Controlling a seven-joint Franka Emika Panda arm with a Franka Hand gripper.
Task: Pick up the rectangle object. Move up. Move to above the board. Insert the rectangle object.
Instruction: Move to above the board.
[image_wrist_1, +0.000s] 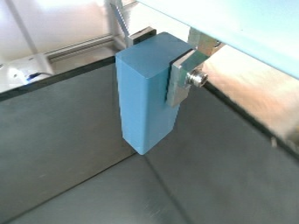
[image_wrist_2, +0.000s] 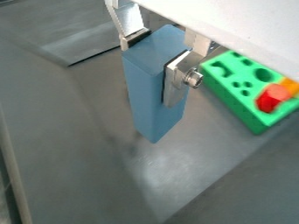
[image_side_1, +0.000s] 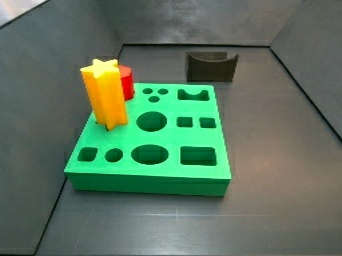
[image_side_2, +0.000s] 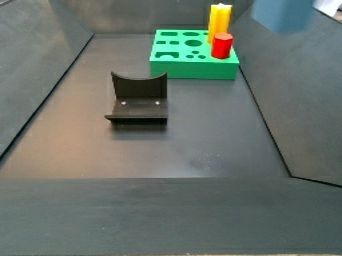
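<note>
My gripper (image_wrist_1: 159, 59) is shut on the rectangle object (image_wrist_1: 140, 96), a tall blue-grey block that hangs upright, well above the dark floor. Both wrist views show it between the silver fingers (image_wrist_2: 176, 79). The gripper also shows in a wrist view (image_wrist_2: 155, 58) on the block (image_wrist_2: 149, 101). In a side view only the block's lower end (image_side_2: 285, 12) shows, at the upper right edge, in the air to the right of the board. The green board (image_side_1: 147, 183) with shaped holes lies flat on the floor, and shows in a wrist view (image_wrist_2: 239, 112) and a side view (image_side_2: 201, 70).
A yellow star post (image_side_1: 103, 95) and a red cylinder (image_side_1: 124, 80) stand in the board's holes, also seen in a side view (image_side_2: 219, 18). A dark brown block with a curved notch (image_side_2: 136, 98) lies on the floor apart from the board. Dark walls surround the floor.
</note>
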